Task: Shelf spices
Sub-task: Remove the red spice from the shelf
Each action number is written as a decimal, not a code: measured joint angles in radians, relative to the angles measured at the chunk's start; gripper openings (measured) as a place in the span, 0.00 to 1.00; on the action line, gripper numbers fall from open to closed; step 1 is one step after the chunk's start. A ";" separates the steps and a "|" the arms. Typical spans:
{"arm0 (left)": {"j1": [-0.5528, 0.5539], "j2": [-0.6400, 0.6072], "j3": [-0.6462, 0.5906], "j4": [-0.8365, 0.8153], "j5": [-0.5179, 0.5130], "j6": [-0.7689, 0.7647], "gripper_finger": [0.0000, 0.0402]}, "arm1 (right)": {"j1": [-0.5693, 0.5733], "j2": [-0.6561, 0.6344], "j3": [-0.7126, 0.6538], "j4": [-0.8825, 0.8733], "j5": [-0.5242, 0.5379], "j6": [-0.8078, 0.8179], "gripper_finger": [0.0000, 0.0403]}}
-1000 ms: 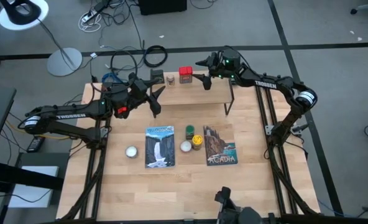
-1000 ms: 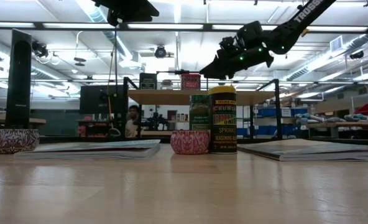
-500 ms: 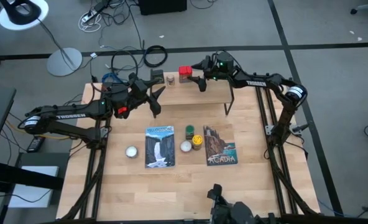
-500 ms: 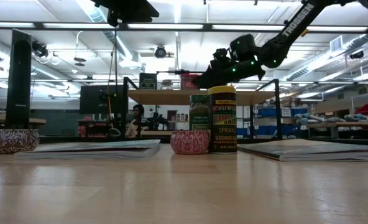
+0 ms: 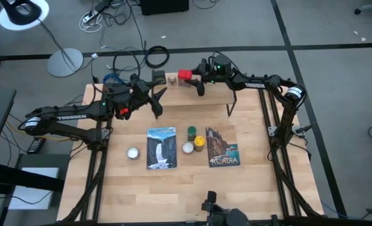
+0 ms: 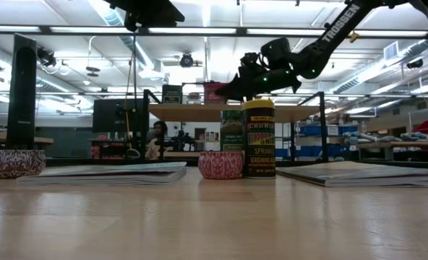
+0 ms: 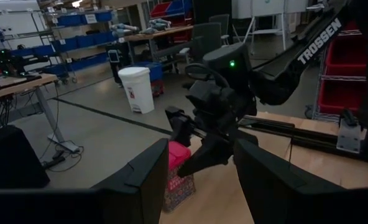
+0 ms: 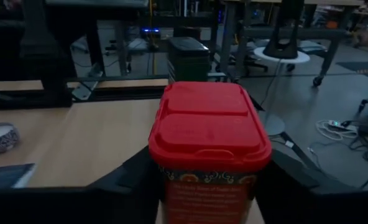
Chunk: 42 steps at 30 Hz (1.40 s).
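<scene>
The shelf (image 5: pixel 217 94) stands at the table's far edge and carries the dark square tin (image 5: pixel 158 76), the tiny brown jar (image 5: pixel 171 79) and the red boxy tin (image 5: pixel 185 75), all resting on their bases. My right gripper (image 5: pixel 197 78) is open and level with the shelf top, on the red tin's right side. In the right wrist view its fingers (image 8: pixel 125 183) flank the red tin (image 8: pixel 209 143). The green jar (image 5: pixel 191 132) and the yellow-capped jar (image 5: pixel 199 144) stand on the table between the books. My left gripper (image 5: pixel 156 100) hovers open off the shelf's left end. My right gripper comes level from the table's right, with one finger on each side of the red tin's body (image 8: pixel 165 186). I cannot tell whether either finger touches it. The tin stands upright on the shelf board.
Two flat picture books (image 5: pixel 161 147) (image 5: pixel 222 145) lie mid-table, with a small white-topped pot (image 5: pixel 188 147) between them and another (image 5: pixel 133 152) to their left. Cables lie on the floor beyond the far edge. The table's near half is bare wood.
My right gripper has travelled along the shelf toward the table's left, from right of the red tin until its open fingers reach around it. The left arm has kept still.
</scene>
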 joint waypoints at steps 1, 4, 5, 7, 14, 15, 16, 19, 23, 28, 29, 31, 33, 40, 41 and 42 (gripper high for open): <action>0.000 0.000 0.000 0.000 0.000 0.000 0.47 | 0.002 0.000 0.000 0.001 0.001 0.011 0.47; 0.000 0.000 0.000 -0.001 0.000 0.000 0.47 | 0.006 0.000 0.000 0.002 0.001 0.042 0.47; 0.000 0.000 0.000 -0.001 0.000 0.000 0.47 | 0.008 0.000 0.000 0.002 0.001 0.057 0.47; 0.000 0.000 0.000 -0.012 0.000 0.000 0.47 | 0.011 -0.008 0.000 -0.005 0.007 0.076 0.47; 0.000 0.000 0.000 -0.058 0.000 -0.001 0.47 | 0.054 -0.109 -0.001 -0.023 0.013 0.073 0.47; 0.000 0.000 0.000 -0.060 0.000 -0.001 0.47 | 0.064 -0.133 -0.001 -0.039 0.025 0.071 0.47; 0.000 0.000 0.000 -0.061 0.000 -0.001 0.47 | 0.075 -0.156 -0.001 -0.056 0.033 0.064 0.47; 0.000 0.000 0.000 -0.062 0.000 -0.001 0.47 | 0.121 -0.231 -0.001 -0.132 0.057 0.026 0.47; 0.000 0.000 0.000 -0.062 0.000 0.000 0.47 | 0.213 -0.336 -0.001 -0.261 0.156 -0.055 0.47; 0.000 0.000 0.000 -0.062 0.000 0.004 0.47 | 0.351 -0.422 -0.001 -0.409 0.311 -0.124 0.47; 0.000 0.000 0.000 -0.061 0.000 0.004 0.47 | 0.378 -0.430 -0.001 -0.428 0.344 -0.133 0.47; 0.000 0.000 0.000 -0.062 0.000 0.005 0.47 | 0.433 -0.439 -0.001 -0.471 0.410 -0.142 0.47; 0.000 0.000 0.000 -0.061 0.000 0.006 0.47 | 0.482 -0.438 -0.002 -0.490 0.461 -0.139 0.47; 0.000 0.000 0.000 -0.059 0.000 0.021 0.47 | 0.589 -0.398 -0.083 -0.351 0.533 -0.061 0.47; 0.000 0.000 0.000 -0.058 0.000 0.022 0.47 | 0.596 -0.392 -0.101 -0.309 0.534 -0.041 0.47; 0.000 0.000 0.000 -0.057 0.000 0.022 0.47 | 0.601 -0.385 -0.119 -0.284 0.533 -0.024 0.47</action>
